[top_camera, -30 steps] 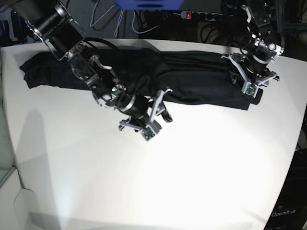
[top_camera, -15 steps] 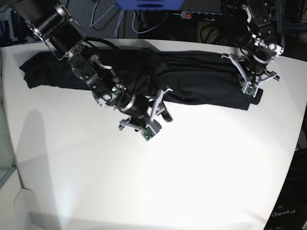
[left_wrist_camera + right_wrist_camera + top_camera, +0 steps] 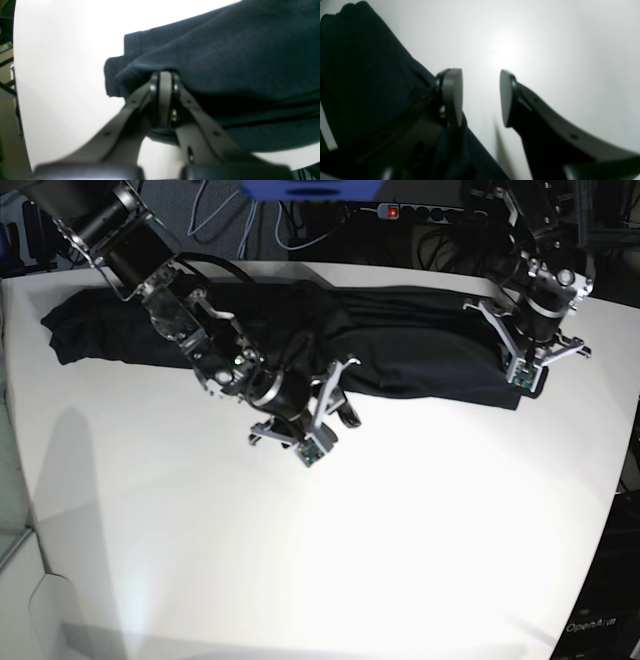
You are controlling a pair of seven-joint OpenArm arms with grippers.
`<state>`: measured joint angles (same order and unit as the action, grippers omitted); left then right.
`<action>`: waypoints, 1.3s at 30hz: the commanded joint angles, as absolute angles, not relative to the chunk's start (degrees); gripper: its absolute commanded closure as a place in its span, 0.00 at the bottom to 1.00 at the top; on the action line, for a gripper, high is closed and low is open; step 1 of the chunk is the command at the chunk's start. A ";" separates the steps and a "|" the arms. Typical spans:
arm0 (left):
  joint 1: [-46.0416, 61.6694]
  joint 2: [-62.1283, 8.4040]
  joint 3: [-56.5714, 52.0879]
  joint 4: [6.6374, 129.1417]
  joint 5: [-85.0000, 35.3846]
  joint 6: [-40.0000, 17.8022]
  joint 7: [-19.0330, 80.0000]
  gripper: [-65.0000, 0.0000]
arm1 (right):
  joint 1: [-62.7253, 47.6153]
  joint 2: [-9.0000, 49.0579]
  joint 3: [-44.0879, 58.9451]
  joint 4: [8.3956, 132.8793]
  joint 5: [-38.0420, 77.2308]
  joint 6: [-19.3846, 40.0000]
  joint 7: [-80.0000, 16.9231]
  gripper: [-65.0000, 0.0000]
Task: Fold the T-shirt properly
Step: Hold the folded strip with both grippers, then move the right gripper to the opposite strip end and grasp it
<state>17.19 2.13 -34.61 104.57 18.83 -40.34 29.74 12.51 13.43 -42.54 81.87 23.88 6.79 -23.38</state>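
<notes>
The T-shirt (image 3: 300,330) lies bunched in a long band across the far side of the tabletop (image 3: 330,540). The left tool (image 3: 162,80) is pressed together, pinching its end fold; the right tool (image 3: 481,96) is spread beside the near edge, holding nothing. The thin pinch may slip, or lifting one end alone could drag the cloth askew.

T-shirt (image 3: 237,57): matte black knit | table (image 3: 400,560): smooth white

The left gripper (image 3: 162,82) is seen closed, its jaws pressed together on a fold at the edge of the T-shirt (image 3: 225,62). The dark fabric is spread over the white table (image 3: 62,62).
</notes>
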 commanded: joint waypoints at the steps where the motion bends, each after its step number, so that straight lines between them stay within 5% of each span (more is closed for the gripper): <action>1: 16.22 1.80 -35.74 106.24 18.33 -40.00 28.53 1.00 | 13.76 13.23 -42.24 83.03 24.13 6.99 -22.11 0.61; 39: 12.88 -1.19 -43.21 99.65 18.68 -40.00 28.00 1.00 | 13.76 13.23 -42.24 83.03 24.13 6.99 -22.11 0.61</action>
<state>13.26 -0.80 -43.29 98.72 19.09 -40.29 29.34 12.60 13.34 -42.54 81.87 23.88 6.79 -23.40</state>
